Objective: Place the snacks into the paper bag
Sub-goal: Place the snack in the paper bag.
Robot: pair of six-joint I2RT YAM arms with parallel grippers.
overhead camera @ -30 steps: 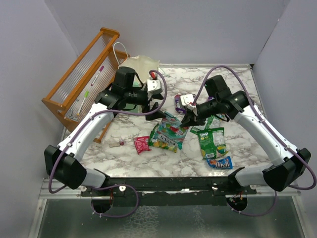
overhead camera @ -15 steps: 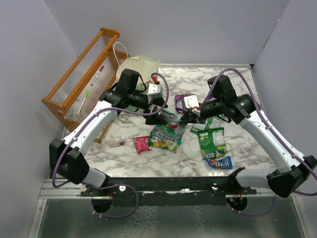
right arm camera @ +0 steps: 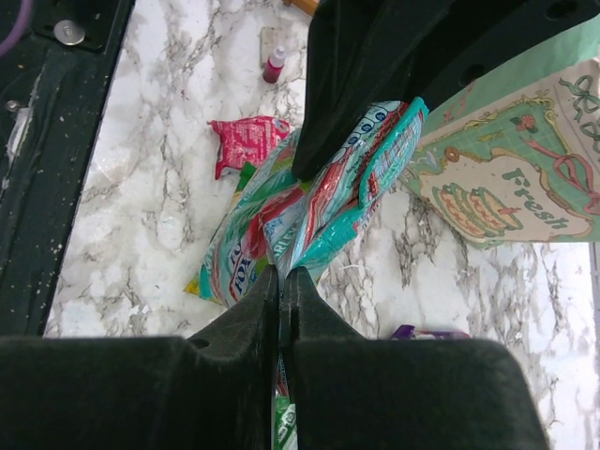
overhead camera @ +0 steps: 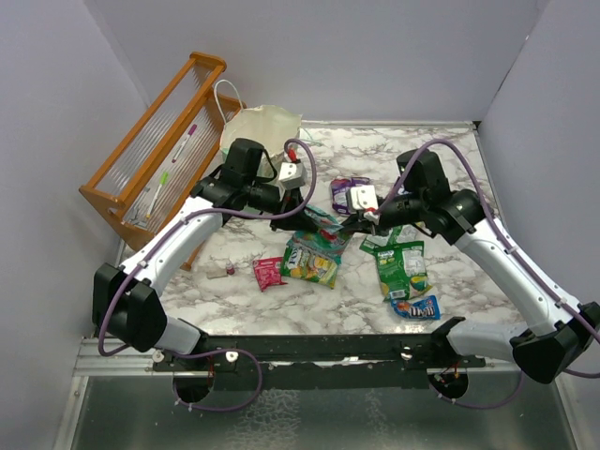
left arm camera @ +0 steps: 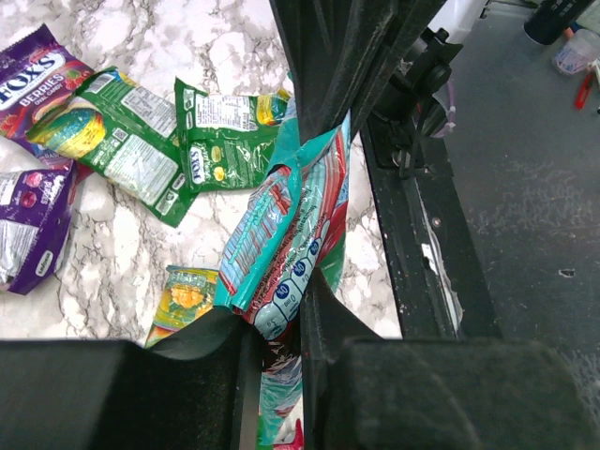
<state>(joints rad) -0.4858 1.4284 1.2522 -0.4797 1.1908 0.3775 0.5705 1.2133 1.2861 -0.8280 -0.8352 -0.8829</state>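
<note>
Left gripper (left arm camera: 279, 317) is clamped shut on one end of the teal packet (left arm camera: 292, 234). Right gripper (right arm camera: 281, 274) is pinched shut on the same packet from the opposite side. The packet sits at frame centre of the top view, apart from the bag (overhead camera: 255, 127) at upper left. Other snacks (overhead camera: 401, 267) lie on the table (overhead camera: 366, 150).

Recommendation: one arm should release before the carry, since opposed pulling could tear the film.
</note>
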